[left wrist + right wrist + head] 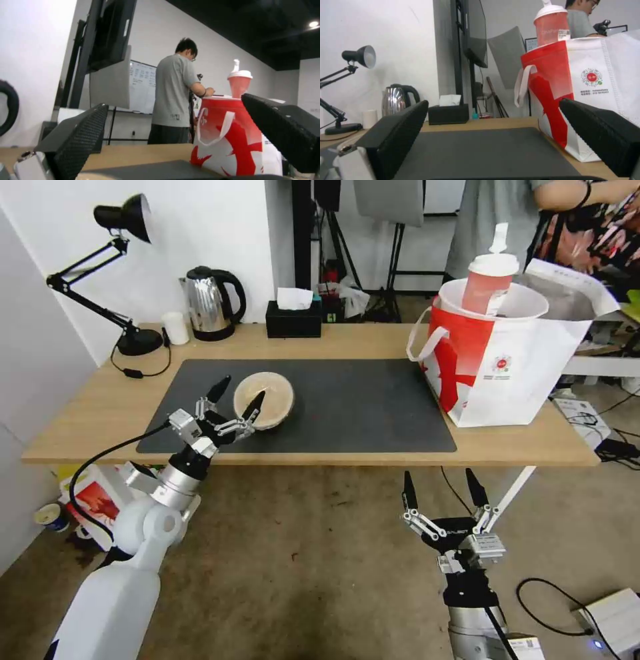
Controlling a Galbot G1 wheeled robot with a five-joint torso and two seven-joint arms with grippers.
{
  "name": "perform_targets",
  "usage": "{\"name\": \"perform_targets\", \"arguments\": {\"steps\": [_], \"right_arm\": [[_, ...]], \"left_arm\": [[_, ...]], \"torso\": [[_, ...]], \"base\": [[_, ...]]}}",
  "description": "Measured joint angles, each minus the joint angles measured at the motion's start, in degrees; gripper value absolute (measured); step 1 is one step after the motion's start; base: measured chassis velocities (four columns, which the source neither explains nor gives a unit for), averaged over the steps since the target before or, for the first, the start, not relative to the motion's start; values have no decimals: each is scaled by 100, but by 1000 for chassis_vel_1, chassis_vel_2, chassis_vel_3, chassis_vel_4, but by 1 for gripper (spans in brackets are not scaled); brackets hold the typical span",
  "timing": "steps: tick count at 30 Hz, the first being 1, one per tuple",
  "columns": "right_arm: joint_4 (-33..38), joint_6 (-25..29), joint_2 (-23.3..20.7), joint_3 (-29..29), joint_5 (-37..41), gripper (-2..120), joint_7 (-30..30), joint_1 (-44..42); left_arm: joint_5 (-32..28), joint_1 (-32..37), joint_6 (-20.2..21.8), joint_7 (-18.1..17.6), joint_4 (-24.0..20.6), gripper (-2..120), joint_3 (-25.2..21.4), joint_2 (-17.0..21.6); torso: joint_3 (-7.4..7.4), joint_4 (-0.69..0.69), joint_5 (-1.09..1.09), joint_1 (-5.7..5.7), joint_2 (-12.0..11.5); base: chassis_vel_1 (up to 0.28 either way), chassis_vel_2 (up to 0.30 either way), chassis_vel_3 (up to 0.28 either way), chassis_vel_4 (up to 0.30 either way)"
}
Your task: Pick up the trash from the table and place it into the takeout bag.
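A tan lidded round bowl point(268, 400) sits on the dark grey mat point(360, 407) toward the table's point(87, 413) left side. My left gripper point(241, 388) is open at the bowl's left rim, one finger over the lid and the other just outside it. The takeout bag point(507, 367) stands at the right end of the table, and the tall red drink cup point(489, 280) sticks up out of it. Bag point(233, 140) and cup point(239, 82) lie ahead of the left gripper point(173, 102). My right gripper point(439, 477) hangs open in front of the table's front edge, facing the bag point(586, 100).
A black desk lamp point(127, 280), small white cup point(176, 327), steel kettle point(210, 303) and black tissue box point(293, 319) line the back edge. A smaller red-and-white bag point(93, 503) lies on the floor at the left. A person stands behind the takeout bag.
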Motion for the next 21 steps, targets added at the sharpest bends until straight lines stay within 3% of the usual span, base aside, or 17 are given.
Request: {"name": "perform_targets", "arguments": {"steps": [15, 21], "right_arm": [[0, 0, 0, 0, 0, 100, 0, 0], [0, 0, 0, 0, 0, 100, 0, 0]], "left_arm": [[29, -107, 79, 9, 704, 100, -11, -127], [6, -136, 99, 11, 735, 100, -11, -168]], "torso": [[0, 0, 0, 0, 0], [0, 0, 1, 0, -1]], "base": [[0, 0, 0, 0], [0, 0, 0, 0]]}}
